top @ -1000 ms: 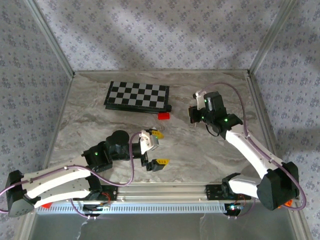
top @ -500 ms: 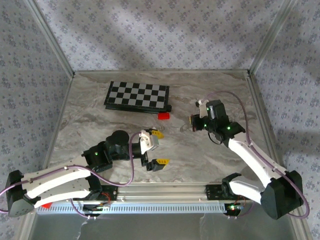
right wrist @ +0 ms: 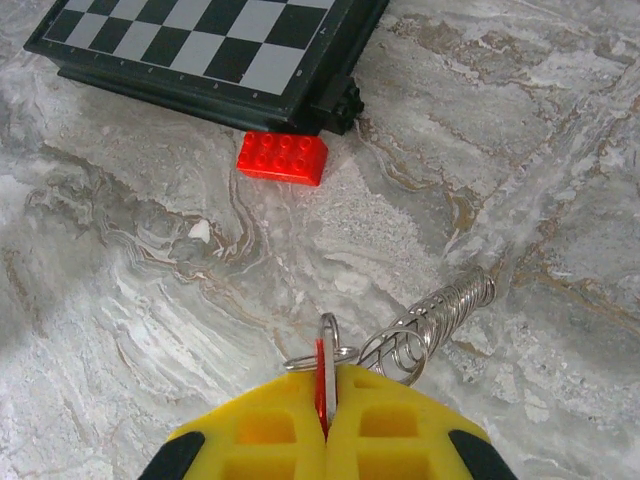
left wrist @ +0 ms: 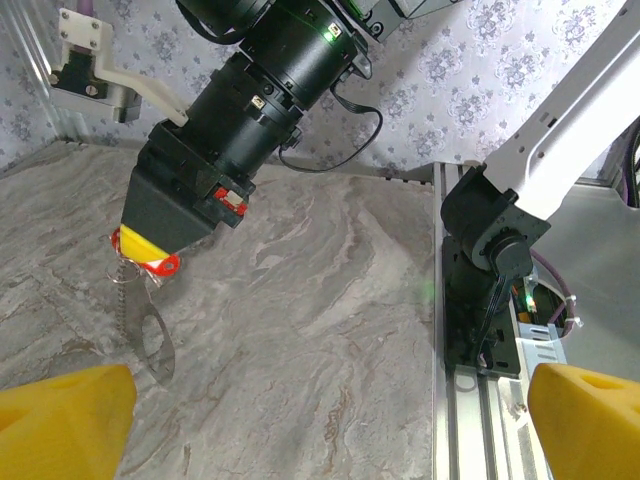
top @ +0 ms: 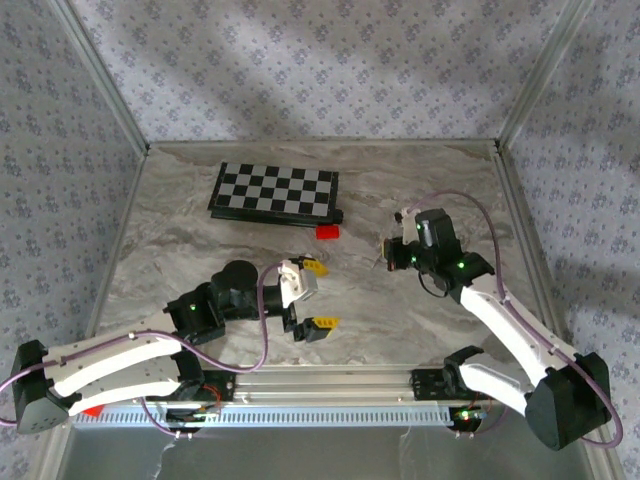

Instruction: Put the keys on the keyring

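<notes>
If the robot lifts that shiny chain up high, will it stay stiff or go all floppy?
Probably floppy: the chain droops in a loose loop below the right fingers. Likely light too, since a pinch on the little red tag seems to carry it. It might swing when moved.

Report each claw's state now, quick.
Left claw: open, empty.
Right claw: shut on the red tag, chain hanging from it.
</notes>
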Controlling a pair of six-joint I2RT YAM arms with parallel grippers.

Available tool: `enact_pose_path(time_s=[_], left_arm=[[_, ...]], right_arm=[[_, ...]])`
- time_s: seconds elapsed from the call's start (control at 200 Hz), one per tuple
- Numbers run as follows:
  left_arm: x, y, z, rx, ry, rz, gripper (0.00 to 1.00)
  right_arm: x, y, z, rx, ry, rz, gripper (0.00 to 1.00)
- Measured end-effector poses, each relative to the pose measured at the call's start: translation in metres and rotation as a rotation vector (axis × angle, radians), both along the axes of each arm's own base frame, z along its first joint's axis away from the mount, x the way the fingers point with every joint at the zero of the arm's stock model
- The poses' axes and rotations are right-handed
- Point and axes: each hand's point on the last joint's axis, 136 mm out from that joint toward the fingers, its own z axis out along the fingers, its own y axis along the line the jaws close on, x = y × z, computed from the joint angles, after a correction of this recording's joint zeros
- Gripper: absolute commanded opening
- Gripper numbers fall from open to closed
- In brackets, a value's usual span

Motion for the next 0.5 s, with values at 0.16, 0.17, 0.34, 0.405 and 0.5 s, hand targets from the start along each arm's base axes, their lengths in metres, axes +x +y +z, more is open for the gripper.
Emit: enact_pose_path(time_s=[0.16,0.17,0.34,0.405,0.5], left_arm=[[0.0,-0.001,0.0,-0.002,-0.001,-0.002,1.0],[0.0,-0.001,0.0,-0.003,-0.001,-0.002,1.0],[0.0,-0.001,0.001,-0.004,-0.001,-0.002,1.0],[0.0,-0.001,0.001,-0.006,-0.002,-0.003,1.0],[0.001,-0.002,0.001,-0.008,-0.003,-0.002,1.0]], right_arm=[[-0.003,0.0,-0.002,0.003,0.008,0.001,0.0],[-0.003,0.0,-0.002,0.005,0.008,0.001,0.0],[-0.008,-0.002,-0.003,0.009,0.017,-0.003,0.0],[-0.01,-0.003,-0.004,0.012,0.02,-0.007,0.0],[-0.012,-0.004,-0.004,0.016,0.022,-0.01,0.0]])
